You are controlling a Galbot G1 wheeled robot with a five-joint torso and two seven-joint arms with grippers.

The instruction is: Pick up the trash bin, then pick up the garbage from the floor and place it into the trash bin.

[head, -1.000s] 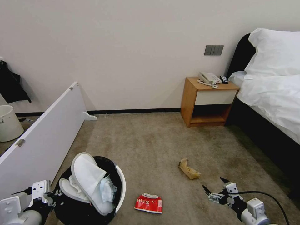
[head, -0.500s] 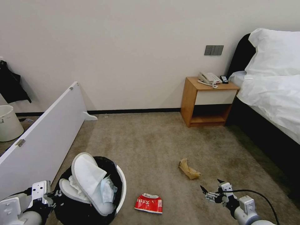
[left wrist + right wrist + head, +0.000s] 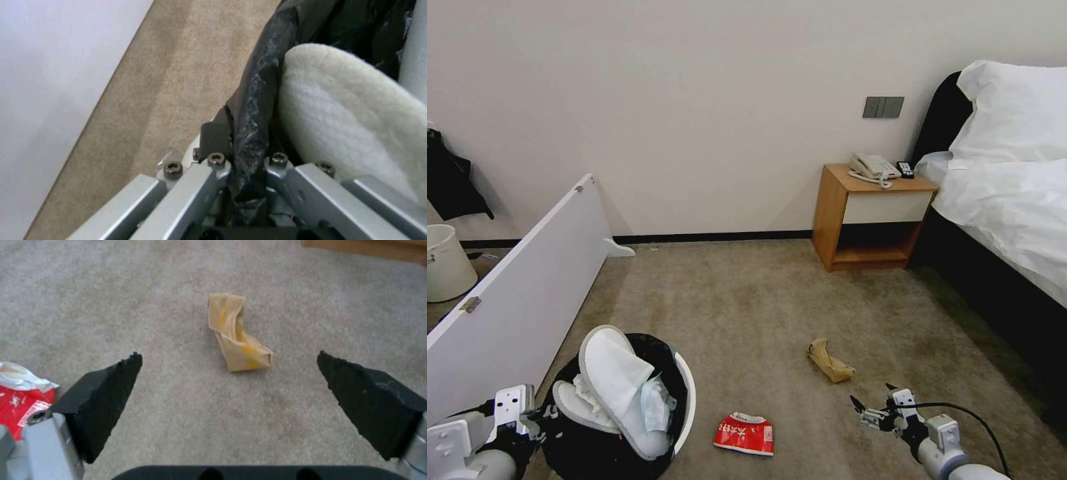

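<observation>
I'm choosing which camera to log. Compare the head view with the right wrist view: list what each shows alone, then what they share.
Head view alone: round white trash bin with black liner holding white slippers, the left end effector at its rim, wooden nightstand, bed.
Right wrist view alone: a close look between the open black fingertips.
Shared: crumpled brown paper bag, red snack packet, beige carpet, right end effector.

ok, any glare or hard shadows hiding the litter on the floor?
Head view: soft even light; the brown paper bag and red snack packet cast only faint shadows, and the carpet darkens beside the bed. Right wrist view: the open right claw frames the bag, and the packet's foil edge shines slightly. Left wrist view: mild sheen on the trash bin liner the left claw grips.
</observation>
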